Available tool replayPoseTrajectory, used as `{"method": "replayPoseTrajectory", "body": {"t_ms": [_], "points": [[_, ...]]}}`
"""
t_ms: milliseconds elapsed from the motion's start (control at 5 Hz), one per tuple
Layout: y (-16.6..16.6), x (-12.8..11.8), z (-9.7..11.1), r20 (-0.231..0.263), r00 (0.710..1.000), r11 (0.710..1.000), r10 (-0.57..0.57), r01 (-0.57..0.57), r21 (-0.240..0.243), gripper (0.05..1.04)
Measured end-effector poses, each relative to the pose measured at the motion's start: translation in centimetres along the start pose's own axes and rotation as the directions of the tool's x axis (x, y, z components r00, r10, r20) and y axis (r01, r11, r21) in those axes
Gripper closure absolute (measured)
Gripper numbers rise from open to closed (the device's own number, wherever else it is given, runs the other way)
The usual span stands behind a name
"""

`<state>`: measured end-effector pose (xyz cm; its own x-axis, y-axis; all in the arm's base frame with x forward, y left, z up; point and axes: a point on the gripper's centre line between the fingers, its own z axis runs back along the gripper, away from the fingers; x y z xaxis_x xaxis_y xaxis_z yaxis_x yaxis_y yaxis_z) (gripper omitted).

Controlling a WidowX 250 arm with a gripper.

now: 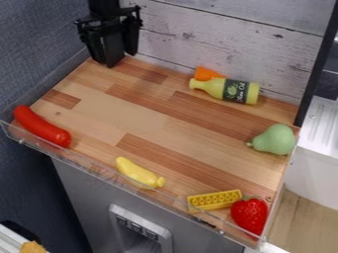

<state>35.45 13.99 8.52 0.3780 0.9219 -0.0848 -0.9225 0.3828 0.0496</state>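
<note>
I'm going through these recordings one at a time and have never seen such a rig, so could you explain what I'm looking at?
There is one picture, from a fixed camera looking down at a slant. The machine is a black robot arm; its two-finger gripper hangs at the back left corner of a wood-patterned surface. I can't make out anything held in it.

At the left lies a red sausage shape. Along the front are a yellow banana shape, a yellow studded block and a strawberry. A green pear is at the right. Near the back wall, a toy bottle lies on its side, partly hiding something orange.
</note>
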Motion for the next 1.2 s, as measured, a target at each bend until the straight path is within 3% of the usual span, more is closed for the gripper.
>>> {"method": "replayPoseTrajectory", "body": {"t_ms": [200, 400, 600, 800, 1000, 1200], "points": [[0.2, 0.4, 0.2, 0.008, 0.997, 0.997, 0.073, -0.073, -0.011, 0.093], [0.0, 0.7, 0.0, 0.028, 1.000, 0.999, 0.013, -0.012, -0.029, 0.093], [-0.1, 1.4, -1.1, 0.043, 0.989, 0.989, -0.143, 0.144, -0.036, 0.093], [-0.4, 1.9, -3.1, 0.040, 0.954, 0.954, -0.297, 0.298, -0.025, 0.093], [-0.7, 2.2, -4.6, 0.044, 0.925, 0.925, -0.378, 0.380, -0.020, 0.093], [-1.0, 2.4, -6.4, 0.043, 0.931, 0.932, -0.362, 0.363, -0.018, 0.093]]}}
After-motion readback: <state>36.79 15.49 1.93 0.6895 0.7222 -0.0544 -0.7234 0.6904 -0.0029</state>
